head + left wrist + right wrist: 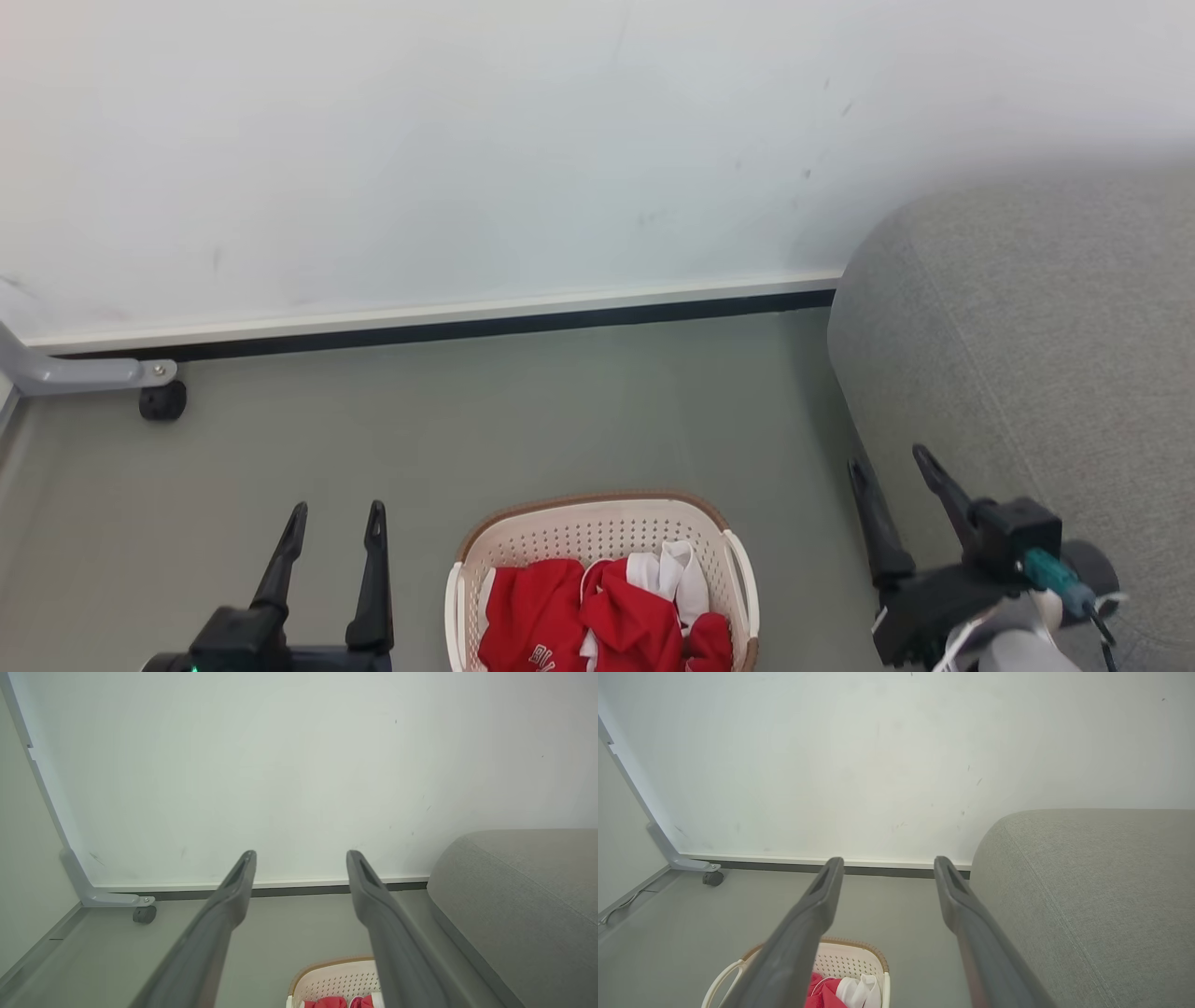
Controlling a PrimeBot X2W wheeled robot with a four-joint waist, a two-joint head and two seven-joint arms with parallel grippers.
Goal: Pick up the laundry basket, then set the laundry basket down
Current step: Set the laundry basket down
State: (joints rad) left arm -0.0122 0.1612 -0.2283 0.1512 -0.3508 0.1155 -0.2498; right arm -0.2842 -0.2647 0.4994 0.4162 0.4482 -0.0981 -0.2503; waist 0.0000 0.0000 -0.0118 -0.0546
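1. Hovering at 7 o'clock in the head view, the left gripper (337, 511) has its two dark fingers spread wide with nothing between them, tips pointing to 12.
2. The right gripper (887, 459), at 4 o'clock, is likewise spread and empty. Its fingers lean towards 11, just beside the grey sofa (1027, 327).
3. Between the two, at 6 o'clock, the laundry basket (597, 532) stands on the grey-green floor (560, 411), apart from both grippers. Red and white clothes (560, 616) lie inside it.
4. The step in hand looks like the reach before the pick-up, since nothing is gripped yet. The next move likely calls for both arms to drop and close inward, one onto the left handle (456, 597) and one onto the right handle (744, 574). The lift should then stay level so the load does not spill.
5. The basket sits upright with its mouth up, its rounded brown-rimmed far end facing 12 towards the wall (560, 140). Its long axis seems to run 9 to 3, handle to handle. The near rim is cut off at the picture's edge, so this is uncertain.
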